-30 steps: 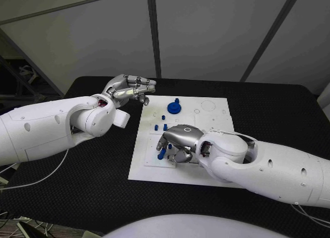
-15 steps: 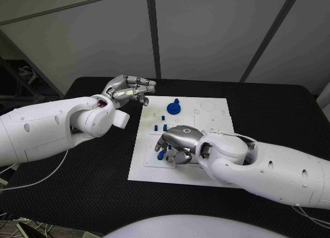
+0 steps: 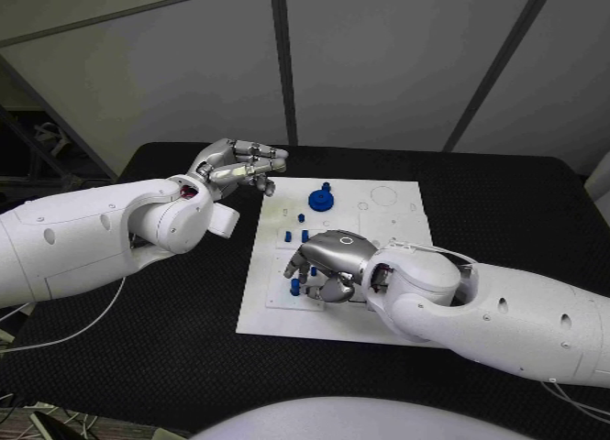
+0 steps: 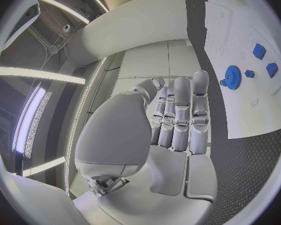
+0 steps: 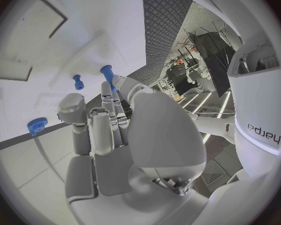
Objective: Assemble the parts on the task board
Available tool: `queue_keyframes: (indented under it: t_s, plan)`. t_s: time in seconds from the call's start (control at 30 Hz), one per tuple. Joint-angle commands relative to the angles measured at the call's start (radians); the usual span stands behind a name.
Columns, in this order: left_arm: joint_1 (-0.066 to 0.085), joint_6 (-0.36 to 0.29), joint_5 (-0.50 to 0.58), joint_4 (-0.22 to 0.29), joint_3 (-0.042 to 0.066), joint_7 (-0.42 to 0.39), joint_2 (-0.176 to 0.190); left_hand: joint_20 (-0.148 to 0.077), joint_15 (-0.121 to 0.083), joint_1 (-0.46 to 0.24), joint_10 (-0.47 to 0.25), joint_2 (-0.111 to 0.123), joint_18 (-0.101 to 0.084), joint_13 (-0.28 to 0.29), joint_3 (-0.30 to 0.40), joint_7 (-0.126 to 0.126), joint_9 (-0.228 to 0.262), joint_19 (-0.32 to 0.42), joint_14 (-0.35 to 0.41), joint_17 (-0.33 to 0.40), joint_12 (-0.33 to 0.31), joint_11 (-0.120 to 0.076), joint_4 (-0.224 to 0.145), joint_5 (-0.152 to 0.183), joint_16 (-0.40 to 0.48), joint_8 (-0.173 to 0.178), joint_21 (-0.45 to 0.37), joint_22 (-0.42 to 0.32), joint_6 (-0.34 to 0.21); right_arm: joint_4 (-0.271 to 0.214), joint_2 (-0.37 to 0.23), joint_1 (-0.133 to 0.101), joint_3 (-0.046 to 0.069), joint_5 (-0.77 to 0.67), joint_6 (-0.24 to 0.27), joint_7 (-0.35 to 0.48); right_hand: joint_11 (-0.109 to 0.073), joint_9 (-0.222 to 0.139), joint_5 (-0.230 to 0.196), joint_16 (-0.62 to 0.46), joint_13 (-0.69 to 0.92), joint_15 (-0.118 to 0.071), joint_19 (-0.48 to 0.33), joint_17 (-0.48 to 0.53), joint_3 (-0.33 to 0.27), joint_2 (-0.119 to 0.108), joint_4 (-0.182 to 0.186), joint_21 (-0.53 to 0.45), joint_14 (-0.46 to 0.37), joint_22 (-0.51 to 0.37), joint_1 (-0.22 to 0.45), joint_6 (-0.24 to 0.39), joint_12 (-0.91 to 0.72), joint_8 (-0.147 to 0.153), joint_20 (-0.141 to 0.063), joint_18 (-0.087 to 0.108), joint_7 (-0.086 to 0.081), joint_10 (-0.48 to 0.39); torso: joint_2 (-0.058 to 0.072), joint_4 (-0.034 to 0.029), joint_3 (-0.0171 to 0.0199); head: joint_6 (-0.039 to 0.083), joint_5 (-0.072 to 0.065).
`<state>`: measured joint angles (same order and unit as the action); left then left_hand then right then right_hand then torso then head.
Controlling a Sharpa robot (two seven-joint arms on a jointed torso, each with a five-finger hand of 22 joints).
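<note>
The white task board (image 3: pixel 391 234) lies mid-table. My right hand (image 3: pixel 334 266) hangs low over its near left part and pinches a blue peg (image 3: pixel 295 286) at its fingertips; the peg (image 5: pixel 107 75) stands against the board's surface. A short blue peg (image 5: pixel 77 81) stands close by. A blue gear (image 3: pixel 322 197) sits at the board's far left, with small blue pieces (image 3: pixel 298 235) between it and my right hand. My left hand (image 3: pixel 238 167) is raised off the board's far left corner, its fingers (image 4: pixel 178 110) straight, side by side, holding nothing. From there the gear (image 4: pixel 231 77) shows too.
Round the board (image 4: pixel 253 105) is black textured table (image 3: pixel 516 192). My right forearm (image 3: pixel 516 312) covers the board's near right corner. My left forearm (image 3: pixel 80 238) lies over the table's left side. Empty recesses (image 3: pixel 384 194) mark the board's far right part.
My right hand has stayed nearly in place with the blue peg in its fingertips. My left hand has stayed still.
</note>
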<state>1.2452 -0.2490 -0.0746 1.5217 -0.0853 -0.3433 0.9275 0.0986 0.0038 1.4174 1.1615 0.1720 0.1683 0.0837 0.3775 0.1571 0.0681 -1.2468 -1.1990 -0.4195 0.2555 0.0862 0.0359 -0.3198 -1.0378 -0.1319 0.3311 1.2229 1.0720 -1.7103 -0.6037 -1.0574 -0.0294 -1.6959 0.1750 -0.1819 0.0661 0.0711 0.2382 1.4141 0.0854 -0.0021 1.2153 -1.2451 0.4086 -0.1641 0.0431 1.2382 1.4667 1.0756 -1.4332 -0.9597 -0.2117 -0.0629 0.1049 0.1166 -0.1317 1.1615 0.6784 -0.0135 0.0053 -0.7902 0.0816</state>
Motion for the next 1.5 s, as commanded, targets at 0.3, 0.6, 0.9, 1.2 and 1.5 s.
queue_keyframes:
  t_s: [0.3, 0.6, 0.9, 1.2, 1.5]
  plan:
    - [0.001, 0.014, 0.003, 0.000, 0.000, 0.002, 0.002, 0.002, 0.001, -0.002, -0.008, -0.009, 0.013, 0.002, -0.001, 0.000, 0.000, 0.004, 0.005, 0.001, 0.006, -0.002, -0.003, 0.003, 0.005, -0.003, -0.004, -0.001, -0.001, -0.055, -0.080, -0.001, 0.001, 0.015, 0.159, 0.007, 0.013, 0.006, 0.016, 0.000, -0.006, 0.002, -0.005, 0.012, -0.001, -0.006, 0.000, -0.007, 0.040, -0.015, 0.008, -0.012, 0.016, -0.012, 0.002, 0.001, -0.015, -0.028, -0.001, -0.0003, 0.0001, 0.002, -0.010]
    - [0.001, 0.012, 0.003, 0.011, -0.001, -0.004, 0.011, 0.002, 0.001, -0.002, -0.009, -0.008, 0.013, 0.002, -0.003, 0.001, 0.000, 0.003, 0.006, 0.002, 0.007, -0.002, -0.003, 0.004, 0.005, -0.003, -0.005, -0.002, -0.001, -0.147, -0.287, -0.012, 0.005, 0.349, 0.255, -0.032, -0.032, 0.038, 0.068, 0.030, 0.104, -0.031, 0.050, -0.047, -0.092, -0.031, 0.070, 0.031, 0.056, 0.043, 0.113, -0.133, -0.168, -0.079, -0.019, -0.012, 0.012, 0.181, -0.003, 0.0061, -0.0038, 0.014, -0.052]
    - [-0.002, 0.004, 0.003, 0.031, -0.004, -0.008, 0.017, 0.003, 0.001, -0.005, -0.009, -0.007, 0.013, 0.002, -0.006, 0.000, 0.000, 0.003, 0.006, 0.002, 0.008, -0.001, -0.003, 0.005, 0.005, -0.004, -0.006, -0.003, -0.001, -0.211, -0.461, -0.014, 0.005, 0.357, 0.250, -0.154, -0.051, 0.144, 0.177, 0.146, 1.109, -0.045, 0.153, -0.296, -0.304, -0.002, 0.157, 0.127, 0.098, 0.181, 0.147, -0.101, -1.073, -0.184, -0.042, -0.043, 0.036, 0.228, -0.006, 0.0238, -0.0080, 0.017, -0.097]
    - [-0.008, 0.006, 0.007, 0.042, -0.005, -0.009, 0.021, 0.003, 0.001, -0.007, -0.009, -0.006, 0.013, 0.002, -0.008, 0.000, 0.000, 0.003, 0.006, 0.003, 0.009, -0.002, -0.002, 0.005, 0.005, -0.004, -0.006, -0.003, -0.001, -0.225, -0.509, -0.011, 0.004, 0.282, 0.231, -0.273, -0.048, 0.195, 0.227, 0.150, 1.153, -0.043, 0.155, -0.306, -0.403, -0.004, 0.220, 0.130, 0.100, 0.188, 0.160, -0.065, -1.096, -0.229, -0.038, -0.044, 0.034, 0.224, -0.006, 0.0300, -0.0074, 0.017, -0.111]
    - [-0.010, 0.007, 0.007, 0.045, -0.005, -0.010, 0.025, 0.003, 0.001, -0.007, -0.009, -0.006, 0.013, 0.002, -0.008, 0.000, 0.000, 0.003, 0.006, 0.003, 0.009, -0.002, -0.002, 0.005, 0.005, -0.004, -0.006, -0.003, -0.001, -0.215, -0.494, 0.000, 0.003, 0.231, 0.201, -0.356, -0.046, 0.227, 0.227, 0.150, 1.171, -0.042, 0.155, -0.306, -0.478, 0.008, 0.248, 0.129, 0.100, 0.189, 0.177, -0.039, -1.100, -0.261, -0.037, -0.044, 0.035, 0.224, -0.005, 0.0299, -0.0083, 0.016, -0.111]
